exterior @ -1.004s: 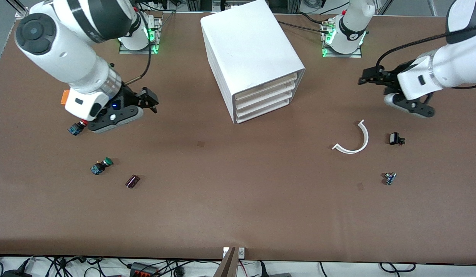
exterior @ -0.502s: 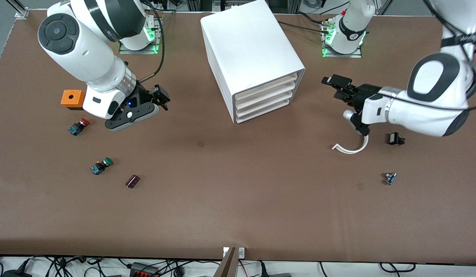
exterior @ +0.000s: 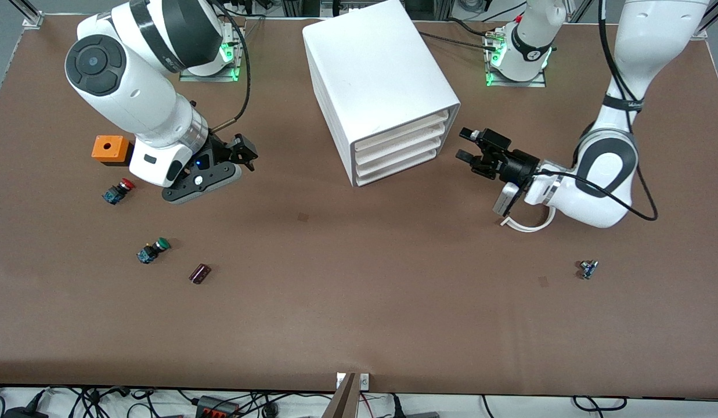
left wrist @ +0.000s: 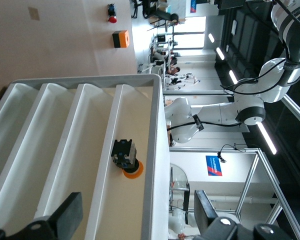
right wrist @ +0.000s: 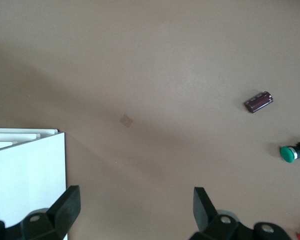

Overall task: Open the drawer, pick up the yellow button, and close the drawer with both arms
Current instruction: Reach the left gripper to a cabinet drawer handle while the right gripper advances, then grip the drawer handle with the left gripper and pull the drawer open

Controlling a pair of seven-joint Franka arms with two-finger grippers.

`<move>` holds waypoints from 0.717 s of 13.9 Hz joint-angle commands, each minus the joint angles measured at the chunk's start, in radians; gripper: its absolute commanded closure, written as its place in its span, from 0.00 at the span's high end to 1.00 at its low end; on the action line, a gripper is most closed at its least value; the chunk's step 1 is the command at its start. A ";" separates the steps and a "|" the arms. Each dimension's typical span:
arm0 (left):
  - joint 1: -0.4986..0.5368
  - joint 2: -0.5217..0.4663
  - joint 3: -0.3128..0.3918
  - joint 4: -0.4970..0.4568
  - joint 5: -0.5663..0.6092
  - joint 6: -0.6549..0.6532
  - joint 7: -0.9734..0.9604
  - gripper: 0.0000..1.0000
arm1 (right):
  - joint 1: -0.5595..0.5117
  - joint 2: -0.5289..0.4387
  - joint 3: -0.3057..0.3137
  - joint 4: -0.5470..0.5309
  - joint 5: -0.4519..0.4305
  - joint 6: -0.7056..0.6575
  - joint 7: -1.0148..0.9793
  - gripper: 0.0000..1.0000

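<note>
The white cabinet (exterior: 382,75) stands in the middle of the table, its four drawers flush in it. The top drawer (exterior: 403,132) holds the button (left wrist: 126,159), orange cap and dark body, lying on the drawer's floor (left wrist: 132,110); the front view does not show it. My left gripper (exterior: 466,145) hovers open just in front of the drawer fronts, level with them and pointing at them; in its wrist view the left gripper (left wrist: 138,212) spans the top drawer's opening. My right gripper (exterior: 246,152) hangs open over bare table beside the cabinet, toward the right arm's end.
Toward the right arm's end lie an orange box (exterior: 110,149), a red-capped button (exterior: 118,191), a green-capped button (exterior: 153,250) and a brown cylinder (exterior: 199,273). A white curved strip (exterior: 530,225) lies under the left wrist, a small part (exterior: 588,269) nearer the camera.
My left arm has swung in from the table's end, bringing its gripper down to the drawer fronts. The right gripper has shifted a little toward the cabinet.
</note>
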 commanded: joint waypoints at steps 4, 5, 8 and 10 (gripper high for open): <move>-0.055 -0.027 -0.021 -0.109 -0.079 0.107 0.077 0.86 | 0.019 -0.011 0.002 0.035 0.015 -0.019 -0.006 1.00; -0.065 -0.021 -0.029 -0.117 -0.079 0.108 0.081 0.82 | 0.026 -0.007 0.002 0.038 0.013 -0.019 -0.008 1.00; -0.072 0.002 -0.032 -0.169 -0.113 0.144 0.207 0.69 | 0.037 0.016 0.002 0.035 0.013 -0.019 -0.005 1.00; -0.075 0.014 -0.058 -0.190 -0.121 0.145 0.224 0.60 | 0.040 0.033 -0.002 0.032 -0.002 -0.030 0.020 1.00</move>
